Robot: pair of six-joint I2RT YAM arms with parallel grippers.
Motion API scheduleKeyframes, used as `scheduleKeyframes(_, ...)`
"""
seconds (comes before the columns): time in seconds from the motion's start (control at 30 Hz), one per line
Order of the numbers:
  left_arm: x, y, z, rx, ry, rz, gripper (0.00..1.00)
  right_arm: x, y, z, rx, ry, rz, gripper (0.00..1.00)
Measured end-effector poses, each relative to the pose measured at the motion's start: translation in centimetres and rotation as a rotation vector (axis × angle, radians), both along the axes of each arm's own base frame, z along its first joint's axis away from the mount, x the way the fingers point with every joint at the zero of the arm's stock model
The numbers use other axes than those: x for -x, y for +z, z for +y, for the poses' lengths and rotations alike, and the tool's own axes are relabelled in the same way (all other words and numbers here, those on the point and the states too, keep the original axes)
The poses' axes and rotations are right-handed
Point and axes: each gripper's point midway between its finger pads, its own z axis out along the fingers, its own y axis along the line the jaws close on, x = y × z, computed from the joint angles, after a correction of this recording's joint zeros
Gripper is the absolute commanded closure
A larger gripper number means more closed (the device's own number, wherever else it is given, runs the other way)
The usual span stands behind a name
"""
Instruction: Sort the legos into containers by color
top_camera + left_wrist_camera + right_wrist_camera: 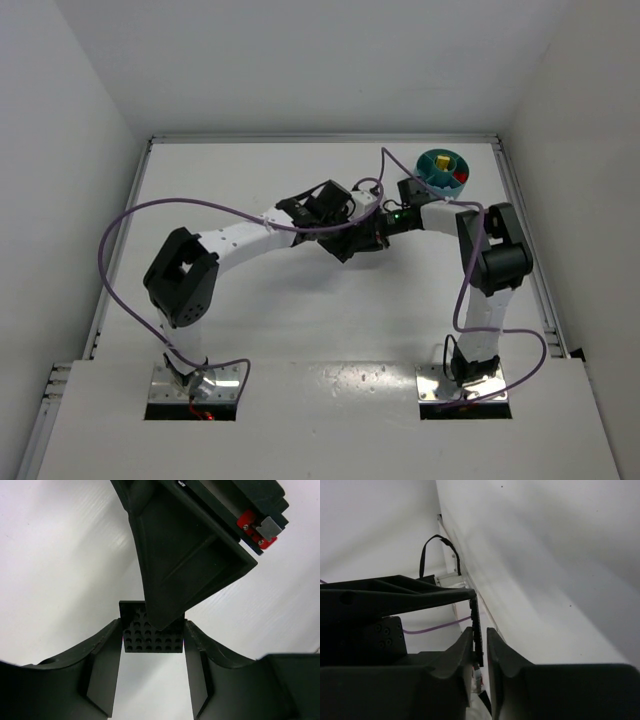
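The two hands meet near the middle of the surface, with a black studded plate point(150, 641) between them. The left hand point(153, 630) is about half open. It holds the plate by its two side edges, with the bumpy face turned to its own camera. The right hand point(480, 641) is at the other end of the plate. Its fingers stand close on each side of the thin edge. A small gap shows on one side, so I cannot tell if it is pinching. No little coloured brick shows on the plate in these views.

The teal dish point(421, 166) sits by the far right corner of the surface, apart from the hands. It is on the right arm's side, so I think the right arm is the nearer one to reach it. Inside, a yellow lego point(441, 160) is in the middle cup. A red lego point(461, 178) is in a side part by the right rim. The other parts look too small to see into.
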Motion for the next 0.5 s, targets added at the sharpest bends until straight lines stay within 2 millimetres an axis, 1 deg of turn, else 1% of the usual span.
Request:
scheduleKeyframes(0.03, 0.1, -0.1, 0.1, -0.002, 0.000, 0.002, 0.97, 0.0, 0.1, 0.1, -0.003, 0.003, -0.001, 0.92)
scheduleKeyframes(0.07, 0.1, -0.2, 0.1, -0.003, 0.000, 0.003, 0.84, 0.1, 0.1, 0.2, -0.007, 0.006, -0.001, 0.94)
scheduleKeyframes(0.1, 0.1, -0.3, 0.1, -0.005, 0.000, 0.005, 0.78, 0.0, 0.2, 0.2, -0.010, 0.008, -0.003, 0.96)
scheduleKeyframes(0.17, 0.2, -0.4, 0.2, -0.006, 0.001, 0.006, 0.68, 0.0, 0.1, 0.2, -0.011, 0.009, -0.010, 0.99)
scheduleKeyframes(0.2, 0.2, -0.4, 0.2, -0.005, 0.000, 0.006, 0.59, 0.0, 0.1, 0.2, -0.011, 0.009, -0.013, 0.99)
scheduleKeyframes(0.27, 0.1, -0.3, 0.2, -0.002, 0.001, 0.001, 0.52, -0.1, 0.1, 0.2, -0.012, 0.010, -0.018, 0.99)
scheduleKeyframes(0.37, 0.4, -0.1, 0.4, -0.001, -0.007, -0.008, 0.34, -0.3, 0.1, 0.1, -0.010, 0.006, -0.020, 1.00)
scheduleKeyframes(0.4, 0.5, 0.0, 0.6, -0.003, -0.010, -0.012, 0.25, -0.4, 0.2, 0.0, -0.010, 0.003, -0.023, 1.00)
scheduleKeyframes(0.5, 0.7, 1.1, 1.3, 0.002, -0.017, -0.038, 0.08, -1.3, 0.6, -0.6, 0.000, -0.011, -0.041, 1.00)
